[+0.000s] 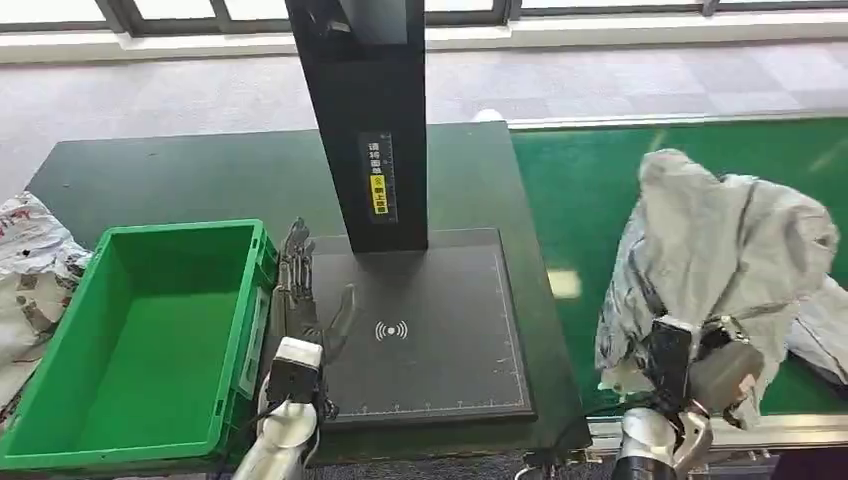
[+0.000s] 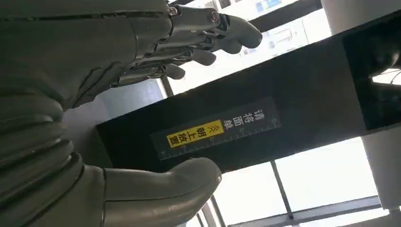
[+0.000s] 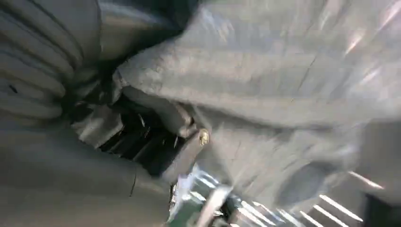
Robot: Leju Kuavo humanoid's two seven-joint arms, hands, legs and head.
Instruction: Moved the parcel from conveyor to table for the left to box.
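— Right robot hand [image 1: 700,370] grips the grey parcel [image 1: 720,250], lifted above the green conveyor [image 1: 580,190]. Why so high?
— Probably to clear the edge toward the tabletop [image 1: 200,175]. Left robot hand [image 1: 300,290] waits empty, fingers straight, beside the green box [image 1: 60,330].

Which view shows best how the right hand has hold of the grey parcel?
The head view: the whole parcel hangs from the right hand above the green conveyor. The right wrist view is close and blurred, with grey wrapping against the hand. The left wrist view shows the left hand's fingers and the black scanner post.
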